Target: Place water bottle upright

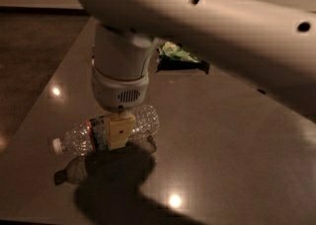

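The water bottle [76, 140] is clear ribbed plastic with a white cap [58, 145] pointing left and a red-orange edged label. It lies horizontal, tilted slightly up to the right. My gripper [121, 137] comes straight down from the white wrist [120, 88] and is shut across the bottle's middle; one yellowish finger [121, 131] shows in front of it. The bottle looks held just above the dark table [222, 160], with its shadow apart below it. The far finger is hidden.
My thick white arm [222, 26] spans the top and right of the view. A green packet [178, 57] lies on the table behind the wrist. The table's left edge [59, 66] runs diagonally, with dark floor beyond it.
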{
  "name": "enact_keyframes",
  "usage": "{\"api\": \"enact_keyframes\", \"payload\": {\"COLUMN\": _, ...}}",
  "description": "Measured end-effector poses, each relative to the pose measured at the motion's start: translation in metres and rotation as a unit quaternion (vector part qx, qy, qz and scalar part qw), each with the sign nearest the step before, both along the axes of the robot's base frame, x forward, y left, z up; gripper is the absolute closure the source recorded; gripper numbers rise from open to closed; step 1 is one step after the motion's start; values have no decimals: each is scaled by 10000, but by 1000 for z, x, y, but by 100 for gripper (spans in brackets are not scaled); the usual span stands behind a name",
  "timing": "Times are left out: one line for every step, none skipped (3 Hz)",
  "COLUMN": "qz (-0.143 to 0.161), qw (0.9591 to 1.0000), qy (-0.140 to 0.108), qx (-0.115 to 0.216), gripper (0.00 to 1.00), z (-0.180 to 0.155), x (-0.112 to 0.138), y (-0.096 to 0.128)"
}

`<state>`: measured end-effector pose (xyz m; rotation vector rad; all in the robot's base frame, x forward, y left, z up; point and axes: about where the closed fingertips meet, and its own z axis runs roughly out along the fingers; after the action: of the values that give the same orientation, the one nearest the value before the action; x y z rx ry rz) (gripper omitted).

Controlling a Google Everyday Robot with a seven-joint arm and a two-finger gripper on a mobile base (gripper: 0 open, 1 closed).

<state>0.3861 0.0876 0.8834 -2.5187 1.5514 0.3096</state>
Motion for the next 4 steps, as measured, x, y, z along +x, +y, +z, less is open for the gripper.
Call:
{"api": "enact_keyframes", "payload": {"qz": -345, "qw": 9983, "qy": 269, "qx": 374, "gripper": 100, "z": 20, "x": 23, "y": -21}}
{"api": "enact_keyframes", "payload": {"qz": -836, "qw": 9904, "qy": 672, "qx": 867, "gripper": 100, "z": 33, "x": 48, "y": -47}}
{"api": "enact_keyframes", "payload": {"qz": -1318, "qw": 9746, "qy": 989, "qx": 1514, "gripper": 100, "z": 42, "x": 61, "y": -72}}
{"api": "enact_keyframes", "payload": {"qz": -1777, "qw": 9507, "qy": 1131, "qx": 2276, "gripper": 100, "z": 53, "x": 69, "y": -92}}
